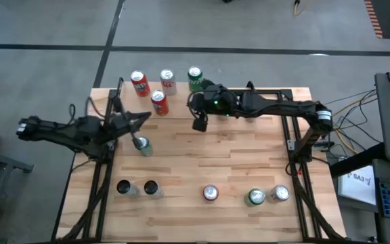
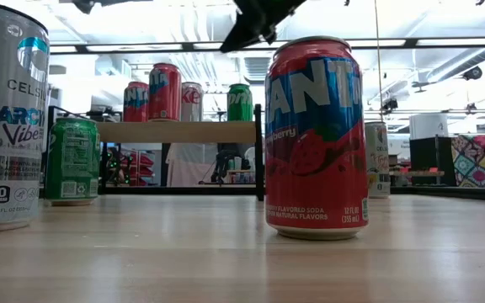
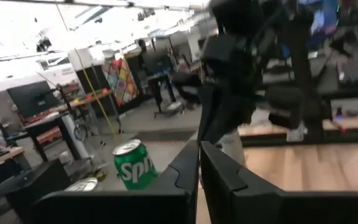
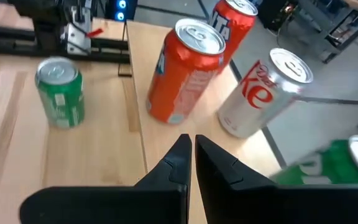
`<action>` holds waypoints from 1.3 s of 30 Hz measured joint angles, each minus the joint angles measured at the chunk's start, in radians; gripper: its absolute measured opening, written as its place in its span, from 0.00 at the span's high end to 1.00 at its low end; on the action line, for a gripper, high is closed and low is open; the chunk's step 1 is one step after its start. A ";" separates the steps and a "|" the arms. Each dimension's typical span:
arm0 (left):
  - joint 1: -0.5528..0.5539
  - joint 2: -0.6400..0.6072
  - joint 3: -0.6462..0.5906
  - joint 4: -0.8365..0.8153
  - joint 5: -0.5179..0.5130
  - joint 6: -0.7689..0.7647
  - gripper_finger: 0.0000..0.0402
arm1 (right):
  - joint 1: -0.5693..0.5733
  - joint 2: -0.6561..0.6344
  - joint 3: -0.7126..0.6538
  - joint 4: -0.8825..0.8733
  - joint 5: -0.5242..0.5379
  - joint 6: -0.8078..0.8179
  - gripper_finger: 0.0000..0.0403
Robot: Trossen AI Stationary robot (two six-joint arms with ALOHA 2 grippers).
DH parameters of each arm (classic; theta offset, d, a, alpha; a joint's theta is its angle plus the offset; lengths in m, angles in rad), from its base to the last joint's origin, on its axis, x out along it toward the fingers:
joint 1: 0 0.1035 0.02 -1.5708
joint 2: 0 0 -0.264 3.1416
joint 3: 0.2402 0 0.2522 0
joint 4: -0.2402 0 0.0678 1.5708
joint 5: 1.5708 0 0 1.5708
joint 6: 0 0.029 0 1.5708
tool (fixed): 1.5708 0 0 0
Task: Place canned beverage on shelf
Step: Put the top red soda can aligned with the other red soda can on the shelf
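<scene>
A: High view first. The left gripper [image 1: 141,120] hangs over the left side of the large plank-striped wooden tabletop [image 1: 235,156], and the right gripper [image 1: 199,125] hangs just in front of the small light-wood shelf with thin black posts [image 2: 175,132] at the far edge. From up here I cannot tell how either pair of jaws stands.

B: The wrist views settle it. Each arm's two dark fingers are pressed together with nothing between them.

A: How many cans do you count from above?

B: Eleven. Four stand on the shelf: a red Fanta can [image 1: 139,84], an orange can [image 1: 158,102], a silver-and-red Coke can [image 1: 168,80] and a green Sprite can [image 1: 195,78]. Seven stand on the tabletop: a green can [image 1: 143,146] close to the left gripper, two dark-topped cans [image 1: 137,188] at front left, three more [image 1: 249,195] along the front, and one at the back, mostly hidden under the right arm.

A: The low view adds the height. The shelf board is raised on its posts and all four cans stand upright on it.

B: It also shows labels the top view hides: a big red strawberry Fanta can [image 2: 314,139] and a white Celsius can [image 2: 7,118] among the front ones.
</scene>
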State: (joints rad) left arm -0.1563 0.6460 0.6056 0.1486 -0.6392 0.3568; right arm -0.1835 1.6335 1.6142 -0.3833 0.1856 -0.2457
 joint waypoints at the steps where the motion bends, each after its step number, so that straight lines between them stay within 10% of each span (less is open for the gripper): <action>1: 0.008 0.032 0.021 0.000 0.000 0.002 1.00 | 0.000 -0.011 0.000 -0.018 -0.001 -0.008 0.97; 11: 0.164 0.300 0.347 -0.391 0.013 -0.005 1.00 | 0.000 -0.098 0.000 -0.235 -0.011 -0.036 0.97; 25: 0.503 0.578 0.835 -1.069 0.429 0.050 1.00 | 0.000 -0.215 -0.062 -0.344 -0.142 -0.016 0.97; 39: 0.610 0.716 0.972 -1.247 0.526 0.180 1.00 | 0.002 -0.308 -0.209 -0.326 -0.144 0.003 0.97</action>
State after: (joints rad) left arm 0.4538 1.3624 1.5772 -1.0986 -0.1127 0.5369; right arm -0.1818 1.3254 1.4054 -0.7090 0.0420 -0.2429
